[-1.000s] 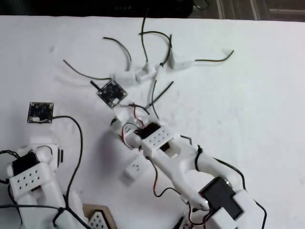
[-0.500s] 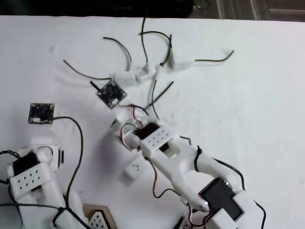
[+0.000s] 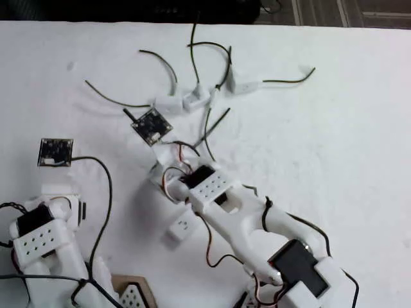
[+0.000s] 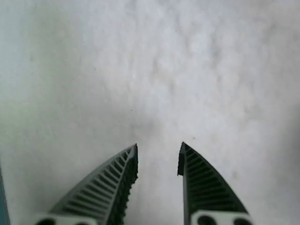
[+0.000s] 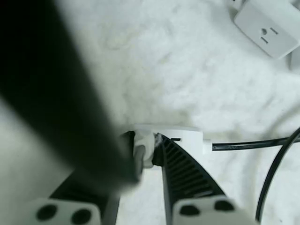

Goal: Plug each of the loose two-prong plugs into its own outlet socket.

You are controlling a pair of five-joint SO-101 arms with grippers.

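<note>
With several plugs apparently seated, the right gripper (image 5: 146,141) clamped a white plug (image 5: 187,137) near the outlet socket (image 5: 269,24); the left gripper (image 4: 158,159) stood part-open, empty.

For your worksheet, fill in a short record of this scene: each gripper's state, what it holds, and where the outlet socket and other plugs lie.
right gripper: shut on a white plug, whose black cord trails away
left gripper: open, holding nothing, over the bare table
outlet socket: lying on the table beside the right arm, nothing plugged in
other plugs: seated in a cluster of sockets with tangled cords, farther up the table
</note>
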